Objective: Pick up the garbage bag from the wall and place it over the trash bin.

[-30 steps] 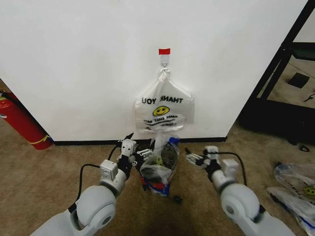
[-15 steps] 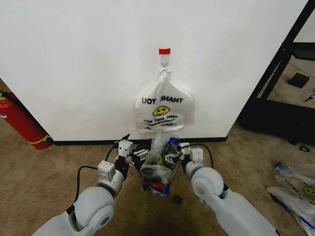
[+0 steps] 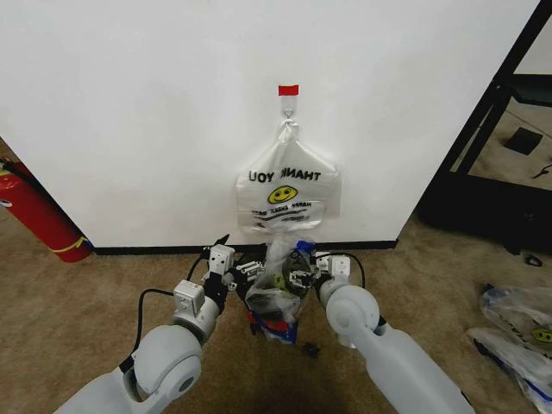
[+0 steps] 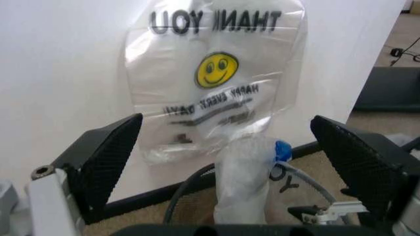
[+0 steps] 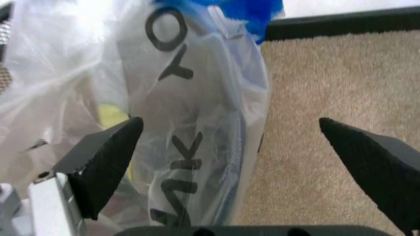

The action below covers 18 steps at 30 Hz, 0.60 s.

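Head view first: far out beyond my left pincer point(image 3: 252, 269), a red fire extinguisher point(image 3: 34, 211) leans at the foot of the white wall point(image 3: 129, 103). My left pincer sits well above the carpet point(image 3: 78, 319), right against the near-left side of the trash bin point(image 3: 274, 321), with its fingers spread apart and nothing between them. In the left wrist view both dark pads stand wide, and past them a twisted neck of clear plastic with a blue patch rises from the bin.

Just beside that pincer is the garbage bag point(image 3: 285, 280), crumpled and stuffed into the bin rather than spread over its rim; its upper part sticks up above the mesh. Straight above both pincers, a second bag point(image 3: 287, 191) with a smiley face and "THANK YOU" print hangs flat on the wall from a hook point(image 3: 288, 110) under a strip of red tape point(image 3: 288, 90).

My right pincer point(image 3: 304, 278) is pressed up against the bag's other side. In the right wrist view its fingers point(image 5: 108, 157) are wide apart, with the bag's printed plastic point(image 5: 184, 123) bulging into the gap on one side and bare carpet on the other; I cannot tell whether either pad touches the plastic.

Well out past my right pincer, more plastic bags point(image 3: 522, 323) lie on the carpet, and a black frame point(image 3: 492, 129) stands by the wall's end.
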Tool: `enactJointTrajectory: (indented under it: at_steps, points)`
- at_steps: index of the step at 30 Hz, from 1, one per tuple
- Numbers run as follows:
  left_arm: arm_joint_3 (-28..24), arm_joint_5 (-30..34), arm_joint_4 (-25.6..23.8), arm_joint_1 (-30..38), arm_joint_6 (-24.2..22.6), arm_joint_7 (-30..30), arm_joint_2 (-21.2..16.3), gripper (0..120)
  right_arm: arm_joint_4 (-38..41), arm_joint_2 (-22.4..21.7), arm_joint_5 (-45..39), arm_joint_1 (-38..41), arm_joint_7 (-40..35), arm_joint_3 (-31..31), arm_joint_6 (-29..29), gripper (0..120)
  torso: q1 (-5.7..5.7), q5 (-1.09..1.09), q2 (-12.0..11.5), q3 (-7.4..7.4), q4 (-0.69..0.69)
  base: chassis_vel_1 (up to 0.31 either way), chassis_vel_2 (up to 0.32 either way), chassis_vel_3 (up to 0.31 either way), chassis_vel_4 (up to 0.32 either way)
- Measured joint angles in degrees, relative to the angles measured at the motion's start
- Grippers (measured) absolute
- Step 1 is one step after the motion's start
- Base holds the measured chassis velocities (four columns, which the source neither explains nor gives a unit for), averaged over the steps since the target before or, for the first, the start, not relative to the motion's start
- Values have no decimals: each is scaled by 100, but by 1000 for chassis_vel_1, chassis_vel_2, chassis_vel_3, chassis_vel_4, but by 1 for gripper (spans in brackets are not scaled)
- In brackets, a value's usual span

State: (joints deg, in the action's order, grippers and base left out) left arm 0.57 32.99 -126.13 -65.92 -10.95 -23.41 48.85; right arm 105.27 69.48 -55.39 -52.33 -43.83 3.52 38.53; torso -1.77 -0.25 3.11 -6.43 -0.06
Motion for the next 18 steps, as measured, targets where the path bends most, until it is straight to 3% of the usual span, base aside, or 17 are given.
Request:
enactJointTrajectory:
  at_steps: [6,18]
  points:
    - [-18,0,14,-3,18,22,58,100,-293,241,-108,45,-193,-17,30,88,0,0,0,0,0,0,0,0,0]
    - [-33,-6,-41,-10,58,44,60,100,-376,403,-298,36,-628,-52,120,43,0,1,0,0,0,0,0,0,0]
